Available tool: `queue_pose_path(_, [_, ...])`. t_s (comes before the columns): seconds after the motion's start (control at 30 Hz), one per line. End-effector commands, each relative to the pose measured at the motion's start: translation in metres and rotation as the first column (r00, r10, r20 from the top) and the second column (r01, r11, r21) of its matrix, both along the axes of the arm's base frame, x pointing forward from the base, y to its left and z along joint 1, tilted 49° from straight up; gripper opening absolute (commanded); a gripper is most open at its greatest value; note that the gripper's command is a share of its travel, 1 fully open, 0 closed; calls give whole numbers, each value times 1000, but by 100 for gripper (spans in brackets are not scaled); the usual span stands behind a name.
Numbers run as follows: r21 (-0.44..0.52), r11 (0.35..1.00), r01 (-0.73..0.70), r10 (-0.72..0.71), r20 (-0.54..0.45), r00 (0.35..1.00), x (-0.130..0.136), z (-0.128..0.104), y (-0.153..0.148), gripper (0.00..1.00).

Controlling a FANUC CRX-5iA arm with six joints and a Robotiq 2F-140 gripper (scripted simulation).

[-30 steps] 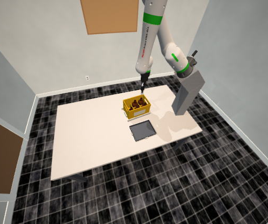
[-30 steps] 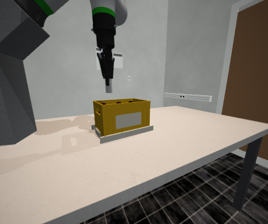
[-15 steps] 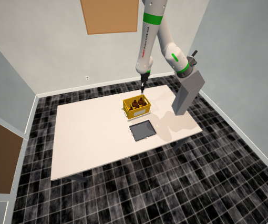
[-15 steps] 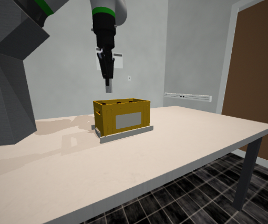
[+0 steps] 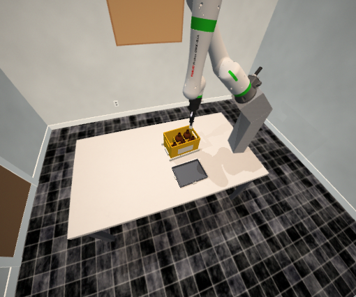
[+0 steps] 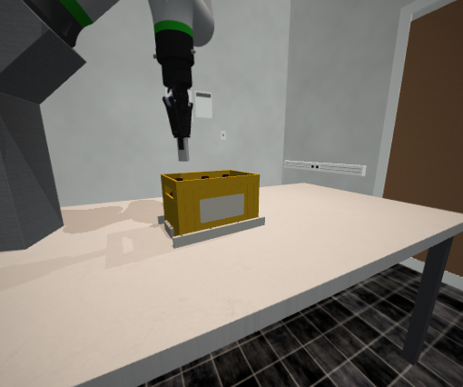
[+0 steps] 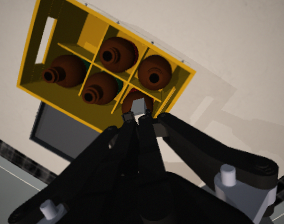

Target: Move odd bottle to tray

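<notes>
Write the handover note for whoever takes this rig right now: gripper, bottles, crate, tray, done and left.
Gripper: jaws shut on nothing, pointing down above the crate, not touching it.
Bottles: all five brown bottles stand in the yellow crate's cells; one lies directly under the fingertips in the wrist view.
Tray: dark, beside the crate on the table, with no bottle on it.
Done: nothing moved yet.
Left: identify the odd-necked bottle, lift it out, stand it upright on the tray, leave the other four.

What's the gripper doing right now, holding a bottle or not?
Gripper: shut, holding nothing, poised above the yellow crate; all five bottles sit in the crate.
</notes>
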State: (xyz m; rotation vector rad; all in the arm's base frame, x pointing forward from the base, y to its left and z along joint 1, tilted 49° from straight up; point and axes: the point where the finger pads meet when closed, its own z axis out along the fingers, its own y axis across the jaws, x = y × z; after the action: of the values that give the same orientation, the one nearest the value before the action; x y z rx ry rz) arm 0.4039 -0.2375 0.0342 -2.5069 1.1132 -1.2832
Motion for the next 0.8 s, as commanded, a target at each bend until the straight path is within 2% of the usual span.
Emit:
queue_pose_path(0.0, [-46, 997, 61, -63, -46, 997, 5, -9, 40, 10])
queue_pose_path(0.07, [-52, 997, 60, -63, -45, 997, 5, -12, 51, 10])
queue_pose_path(0.27, [-53, 997, 60, -63, -45, 997, 5, -12, 52, 10])
queue_pose_path(0.3, [-53, 997, 60, -63, -45, 997, 5, -12, 52, 44])
queue_pose_path(0.77, [-53, 997, 60, -63, -45, 997, 5, -12, 52, 44])
